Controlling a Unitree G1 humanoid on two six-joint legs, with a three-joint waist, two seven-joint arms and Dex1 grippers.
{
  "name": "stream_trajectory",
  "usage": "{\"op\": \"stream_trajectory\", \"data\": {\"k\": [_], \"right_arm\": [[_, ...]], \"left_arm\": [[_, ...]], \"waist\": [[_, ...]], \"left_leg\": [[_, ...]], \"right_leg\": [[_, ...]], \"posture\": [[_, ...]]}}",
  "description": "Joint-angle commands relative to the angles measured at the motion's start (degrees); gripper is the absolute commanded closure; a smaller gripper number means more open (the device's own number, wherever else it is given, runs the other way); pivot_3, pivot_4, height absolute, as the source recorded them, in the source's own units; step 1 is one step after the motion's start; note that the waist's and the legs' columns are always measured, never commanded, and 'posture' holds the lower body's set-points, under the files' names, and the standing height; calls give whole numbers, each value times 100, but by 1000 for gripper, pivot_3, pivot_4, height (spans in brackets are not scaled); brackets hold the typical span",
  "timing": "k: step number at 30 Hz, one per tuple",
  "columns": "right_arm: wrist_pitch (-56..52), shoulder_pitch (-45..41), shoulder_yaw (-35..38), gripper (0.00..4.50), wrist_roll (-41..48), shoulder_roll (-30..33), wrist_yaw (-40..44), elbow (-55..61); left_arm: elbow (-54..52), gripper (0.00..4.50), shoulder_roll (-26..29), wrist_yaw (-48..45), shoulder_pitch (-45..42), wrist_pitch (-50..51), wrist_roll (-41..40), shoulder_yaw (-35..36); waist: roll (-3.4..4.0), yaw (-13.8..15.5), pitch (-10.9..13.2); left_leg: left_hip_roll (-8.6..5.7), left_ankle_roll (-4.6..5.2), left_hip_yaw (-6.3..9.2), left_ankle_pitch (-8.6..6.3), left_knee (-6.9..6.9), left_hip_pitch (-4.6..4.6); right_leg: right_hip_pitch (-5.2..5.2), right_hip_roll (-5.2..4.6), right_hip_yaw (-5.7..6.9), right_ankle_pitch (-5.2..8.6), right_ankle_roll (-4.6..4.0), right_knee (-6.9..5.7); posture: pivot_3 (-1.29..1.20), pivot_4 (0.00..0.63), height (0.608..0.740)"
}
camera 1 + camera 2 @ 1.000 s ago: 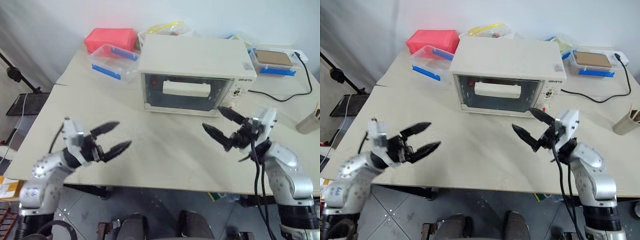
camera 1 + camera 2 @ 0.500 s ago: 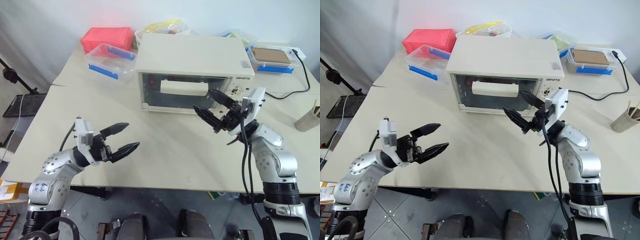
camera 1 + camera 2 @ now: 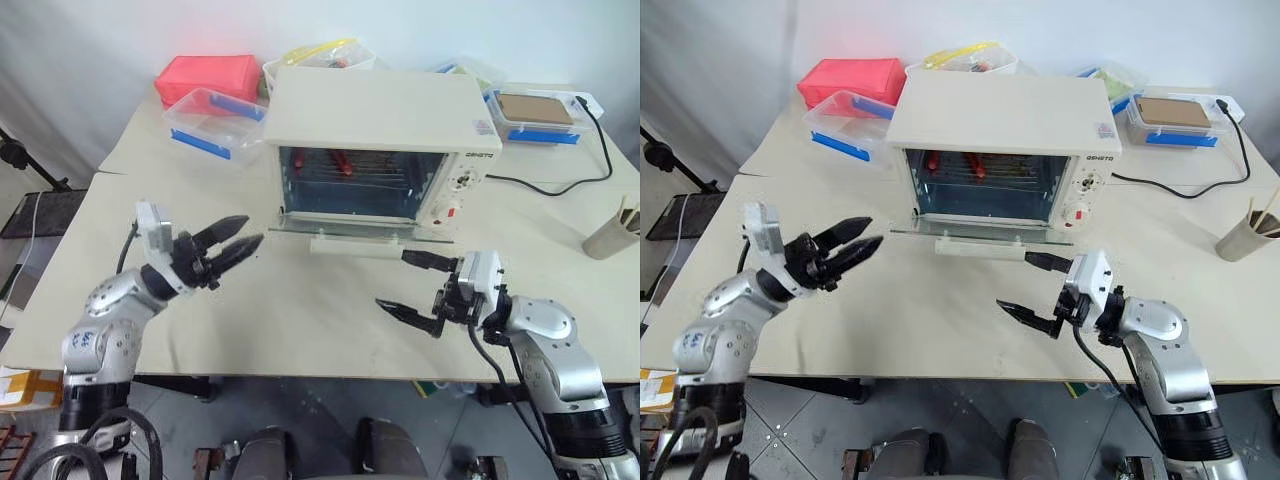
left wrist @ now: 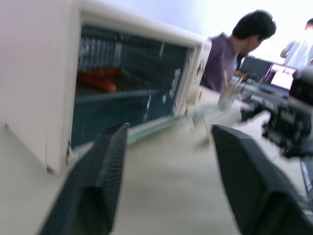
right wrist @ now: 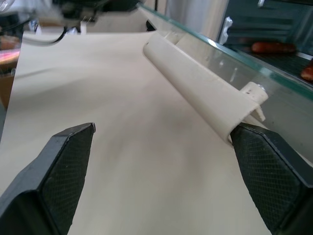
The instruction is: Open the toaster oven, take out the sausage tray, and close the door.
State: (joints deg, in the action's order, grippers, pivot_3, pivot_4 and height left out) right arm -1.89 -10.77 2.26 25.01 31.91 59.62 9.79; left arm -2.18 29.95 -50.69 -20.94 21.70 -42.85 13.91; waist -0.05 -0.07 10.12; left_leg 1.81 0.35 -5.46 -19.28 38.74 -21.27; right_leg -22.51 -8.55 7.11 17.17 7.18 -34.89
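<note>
On the beige table (image 3: pixel 300 310), both end effectors (image 3: pixel 228 250) (image 3: pixel 410 285) gape empty.

Pale wall (image 3: pixel 100 40) behind a cream table (image 3: pixel 300 320); grey tiled floor (image 3: pixel 170 420), 2 people, blurred, perhaps at screens

Toaster oven (image 3: pixel 1005 125): dark brand lettering along the top of its control panel (image 3: pixel 1089 180), letters too small to make out. Small square sticker (image 3: pixel 1103 129) on the oven's top, unreadable. Red dot below the knobs. No other legible text.
</note>
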Motion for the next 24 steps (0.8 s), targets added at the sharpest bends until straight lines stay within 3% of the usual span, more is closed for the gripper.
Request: {"op": "stream_trajectory", "data": {"k": [1,6,16,24], "right_arm": [[296,-71,13,0,-63,-13,51,7],[495,-157,-35,0,-171,-30,78,-162],[795,105,115,0,-277,0,-50,-198],[993,1983,919,0,-384,-69,-920,563]], "left_arm": [[627,2942,-14,-149,-508,-226,54,172],[2039,4479,-355,-268,-1499,-946,824,-226],[3689,4479,-1008,-1022,-2511,-1768,1603,-806],[3698,4479,-1080,-1317,-2167,-2342,2168,-1149]], "waist": [[-1,3,0],[-10,32,6],[-30,18,18],[-32,121,19]], "left_leg": [[0,0,-1,0,3,-1],[-3,0,-6,0,15,-5],[-3,2,-6,-1,23,-11],[-4,9,-5,-6,26,-18]], "right_leg": [[0,1,2,0,0,-2],[3,0,4,0,0,-2],[2,2,11,0,1,-3],[1,1,13,-1,2,1]], "posture": [[0,150,740],[0,150,740],[0,150,740],[0,150,740]]}}
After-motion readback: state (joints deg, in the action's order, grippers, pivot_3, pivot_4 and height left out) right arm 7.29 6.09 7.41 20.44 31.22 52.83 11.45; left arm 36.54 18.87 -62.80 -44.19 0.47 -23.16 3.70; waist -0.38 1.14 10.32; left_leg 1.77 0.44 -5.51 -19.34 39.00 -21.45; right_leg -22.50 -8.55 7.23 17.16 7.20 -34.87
